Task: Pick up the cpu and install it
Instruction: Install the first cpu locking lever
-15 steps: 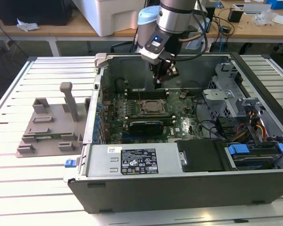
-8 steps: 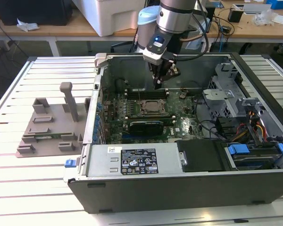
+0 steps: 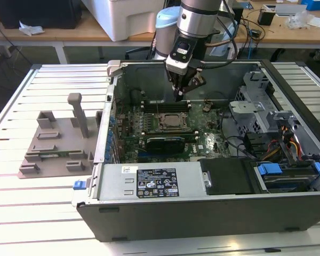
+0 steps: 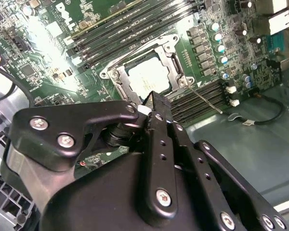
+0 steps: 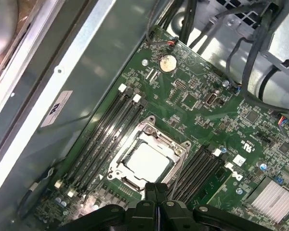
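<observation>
An open desktop computer case (image 3: 213,213) lies on a slatted white worktable (image 3: 21,213), with wooden benches behind it. Inside the case the gripper (image 3: 180,93) hangs above the motherboard (image 5: 192,101), and in both wrist views its black fingers (image 5: 156,192) are pressed together with nothing between them. Just beside the fingertips, and below them, is the CPU socket (image 5: 147,159), my landmark here. The cpu (image 5: 145,161) already lies flat inside the socket frame, its silvery top bare, also seen in the second wrist view (image 4: 148,78). Rows of memory slots (image 5: 103,134) run on both sides of the socket. A thin metal lever (image 4: 202,98) stands out from the socket and seems not locked. Well apart from the socket, outside the case, sits a grey tray with posts (image 3: 56,146). I judge the placing step is done and the work is now at securing; this calls for a careful press on the lever without pushing the chip.
</observation>
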Action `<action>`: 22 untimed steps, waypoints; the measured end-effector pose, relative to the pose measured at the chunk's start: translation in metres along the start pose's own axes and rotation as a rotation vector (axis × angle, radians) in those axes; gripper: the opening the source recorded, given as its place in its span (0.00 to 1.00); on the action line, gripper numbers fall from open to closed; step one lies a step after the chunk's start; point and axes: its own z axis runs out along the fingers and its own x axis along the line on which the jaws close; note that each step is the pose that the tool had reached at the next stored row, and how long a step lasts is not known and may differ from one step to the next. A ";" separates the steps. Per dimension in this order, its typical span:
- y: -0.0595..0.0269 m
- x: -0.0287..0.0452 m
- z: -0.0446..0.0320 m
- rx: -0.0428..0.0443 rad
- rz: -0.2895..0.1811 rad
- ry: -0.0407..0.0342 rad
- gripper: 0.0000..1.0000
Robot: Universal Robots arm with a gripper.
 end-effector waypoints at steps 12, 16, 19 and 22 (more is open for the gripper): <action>0.0000 0.0000 0.0000 0.0044 -0.111 -0.0124 0.11; 0.0001 -0.0001 0.0000 -0.0212 -0.190 0.0142 0.11; 0.0001 -0.0001 0.0000 -0.0163 -0.301 0.0054 0.11; 0.0001 -0.0001 0.0000 -0.0115 -0.376 -0.0023 0.11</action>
